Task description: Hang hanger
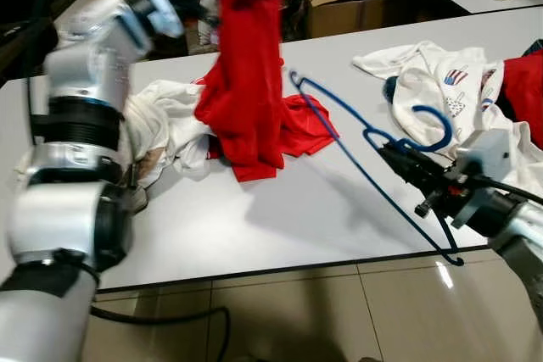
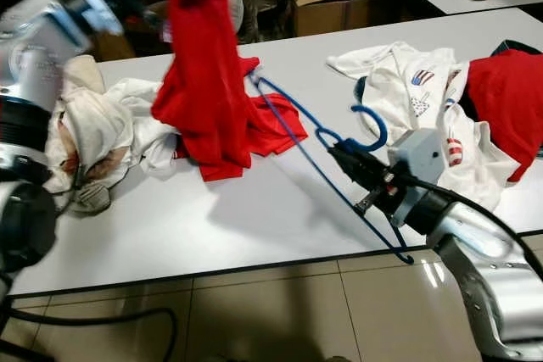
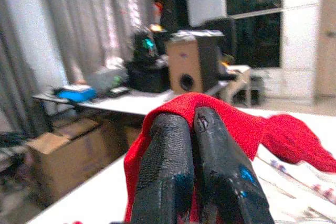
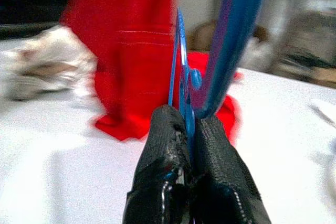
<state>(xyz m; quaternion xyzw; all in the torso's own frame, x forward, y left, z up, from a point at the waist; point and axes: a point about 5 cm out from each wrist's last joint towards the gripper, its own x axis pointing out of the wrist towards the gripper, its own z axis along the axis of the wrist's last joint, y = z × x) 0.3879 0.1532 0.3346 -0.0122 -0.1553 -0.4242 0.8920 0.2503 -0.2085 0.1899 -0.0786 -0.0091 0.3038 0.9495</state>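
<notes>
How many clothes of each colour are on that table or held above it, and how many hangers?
Red clothes: 2, a red shirt held up and a red garment at the table's right
White clothes: 2, a white pile and a printed white shirt
Blue hanger: 1
Total: 5

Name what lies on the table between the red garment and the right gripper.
Only the blue hanger spans it, from red garment to right gripper; bare white table below, in both eye views.

Robot body: silver arms, black two-fingered hands.

The left arm (image 1: 72, 167) is built of stacked silver-grey cylindrical segments divided by black ring joints, with a black cable looping beneath it. The right arm (image 2: 484, 256) is glossy silver with a pale grey wrist block and thin black cables. The left hand (image 3: 197, 174) and right hand (image 4: 191, 174) carry long, black, rough-textured fingers with small blue marks.
</notes>
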